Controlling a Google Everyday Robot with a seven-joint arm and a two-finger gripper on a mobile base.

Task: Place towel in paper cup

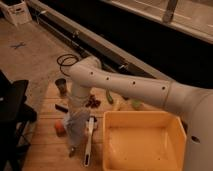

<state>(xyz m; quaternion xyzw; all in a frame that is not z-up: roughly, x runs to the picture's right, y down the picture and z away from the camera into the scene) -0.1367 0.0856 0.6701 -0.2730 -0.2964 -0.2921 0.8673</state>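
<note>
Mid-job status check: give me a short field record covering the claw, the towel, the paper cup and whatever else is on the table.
claw: shut on the towel, raised over the left part of the wooden table
towel: bunched, hanging under the claw
paper cup: the white one at the back right, hidden behind the arm
metal cup: upright, back left of the table
yellow bin: right of the towel
white-handled tool: lying between towel and bin
task: towel not yet in cup
</note>
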